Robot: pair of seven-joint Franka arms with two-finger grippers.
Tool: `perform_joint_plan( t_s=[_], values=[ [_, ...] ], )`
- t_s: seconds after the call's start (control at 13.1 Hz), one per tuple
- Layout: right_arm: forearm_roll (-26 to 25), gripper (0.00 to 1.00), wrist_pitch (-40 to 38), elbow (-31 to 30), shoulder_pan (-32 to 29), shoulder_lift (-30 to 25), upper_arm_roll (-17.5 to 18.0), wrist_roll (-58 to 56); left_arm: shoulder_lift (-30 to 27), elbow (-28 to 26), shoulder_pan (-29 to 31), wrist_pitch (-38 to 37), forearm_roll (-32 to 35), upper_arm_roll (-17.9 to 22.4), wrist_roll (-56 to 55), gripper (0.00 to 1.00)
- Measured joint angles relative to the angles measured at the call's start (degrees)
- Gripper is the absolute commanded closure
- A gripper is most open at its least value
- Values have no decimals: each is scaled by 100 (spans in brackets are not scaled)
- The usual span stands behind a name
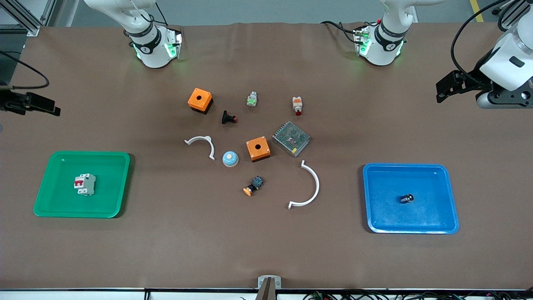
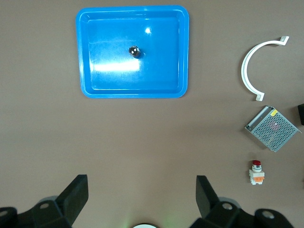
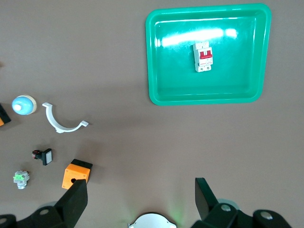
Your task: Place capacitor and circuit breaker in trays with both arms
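The capacitor (image 1: pixel 407 198), a tiny black cylinder with a silvery end, lies in the blue tray (image 1: pixel 374 208) at the left arm's end of the table; it also shows in the left wrist view (image 2: pixel 134 51). The circuit breaker (image 1: pixel 84 184), white with red toggles, lies in the green tray (image 1: pixel 112 166) at the right arm's end, and shows in the right wrist view (image 3: pixel 203 56). My left gripper (image 1: pixel 442 91) (image 2: pixel 141 190) is open and empty, high over bare table. My right gripper (image 1: pixel 52 109) (image 3: pixel 140 192) is open and empty, high over bare table.
In the middle lie two orange boxes (image 1: pixel 200 100) (image 1: pixel 257 148), a black push button (image 1: pixel 228 118), a green-white part (image 1: pixel 252 99), a white-orange button (image 1: pixel 297 105), a mesh power supply (image 1: pixel 291 138), two white arcs (image 1: pixel 202 143) (image 1: pixel 310 187), a blue dome (image 1: pixel 230 158) and an orange-capped part (image 1: pixel 253 185).
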Motion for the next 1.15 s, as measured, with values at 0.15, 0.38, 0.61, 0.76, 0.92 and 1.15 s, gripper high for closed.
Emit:
perform_joint_plan(
  t_s=[0.15,0.38,0.61,0.76,0.92,1.15],
  values=[
    [-16,0,-28,-90,-40,-351,94,0,-124,-117,-1,17,0,-1,1,0],
    [-30,0,-33,-193,-33,-712,184,0,-237,-211,-1,19,0,0,2,0],
    [-39,0,-20,-232,-33,-740,186,-1,-242,-212,2,46,0,15,2,0],
    [-39,0,-17,-243,-33,-743,186,-2,-242,-197,3,78,0,19,2,0],
    [-39,0,21,-283,-33,-764,174,-2,-241,-191,3,84,0,19,2,0],
    [-39,0,60,-322,-35,-776,146,-2,-241,-191,2,85,0,19,2,0]
  ],
)
